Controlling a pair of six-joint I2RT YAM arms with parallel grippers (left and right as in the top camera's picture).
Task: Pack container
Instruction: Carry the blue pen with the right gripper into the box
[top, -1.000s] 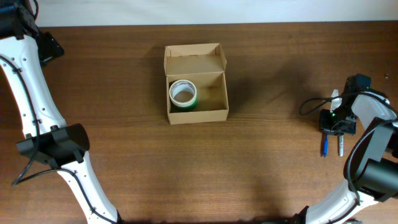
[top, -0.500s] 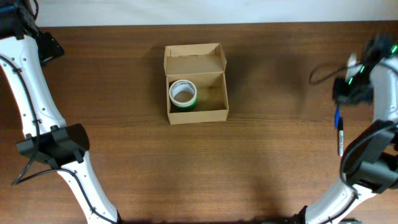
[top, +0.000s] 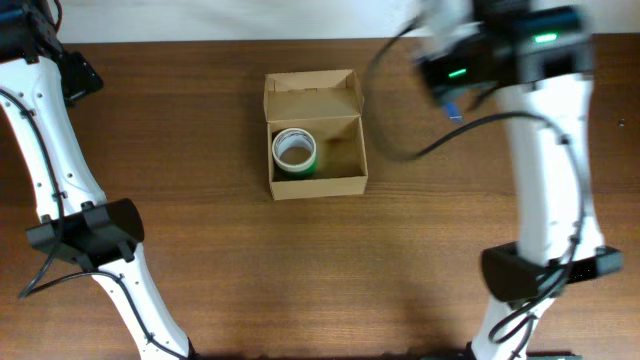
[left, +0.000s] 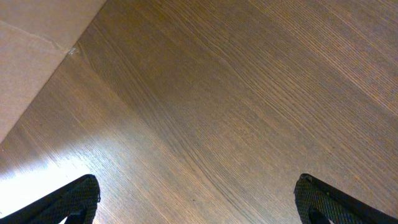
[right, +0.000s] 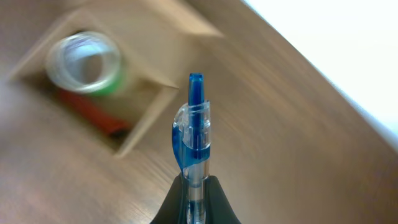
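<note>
Right gripper (right: 196, 200) clamped on blue pen (right: 194, 140). Pen axis runs straight out past the fingers, clip end forward. Right arm is up over the table (top: 200, 280), blurred, just right of the container (top: 318, 185). Container is mid-table, opening up, flap laid back toward the far edge. Tape roll (top: 294, 151) is in its left half. Left gripper (left: 196, 202) is spread wide above the wood.

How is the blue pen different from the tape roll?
The pen is long, thin and blue; the tape roll is a round ring, white with green. The pen is pinched in the right gripper; the tape roll lies inside the container.
</note>
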